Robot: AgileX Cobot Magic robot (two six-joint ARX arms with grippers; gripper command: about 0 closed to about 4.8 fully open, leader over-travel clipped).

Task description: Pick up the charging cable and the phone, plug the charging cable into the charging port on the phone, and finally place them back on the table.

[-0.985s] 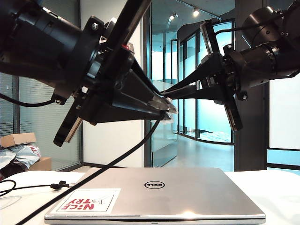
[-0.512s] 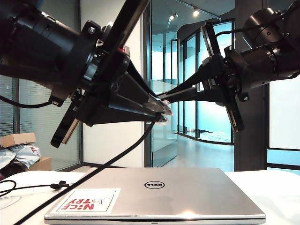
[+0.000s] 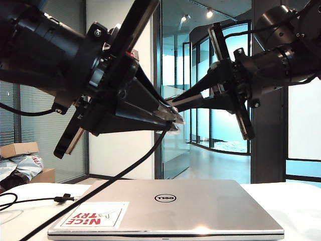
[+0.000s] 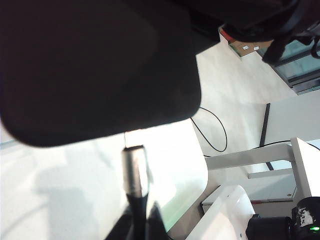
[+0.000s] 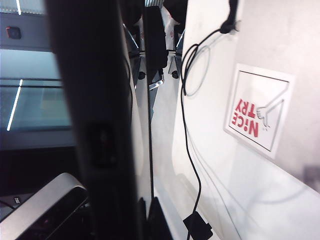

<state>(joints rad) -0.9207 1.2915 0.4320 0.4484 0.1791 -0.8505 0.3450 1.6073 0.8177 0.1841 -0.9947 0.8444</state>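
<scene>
Exterior view, left pincer (image 3: 173, 120) pinching thin black charging cable (image 3: 100, 187), right pincer (image 3: 173, 103) clamping matte slab phone (image 5: 95, 125).

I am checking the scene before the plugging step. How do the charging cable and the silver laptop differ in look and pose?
The charging cable is a thin black cord; the laptop is a broad silver slab with a sticker. The cable hangs from the shut left gripper down to the table; the laptop lies flat and closed. Both reach the table.
</scene>
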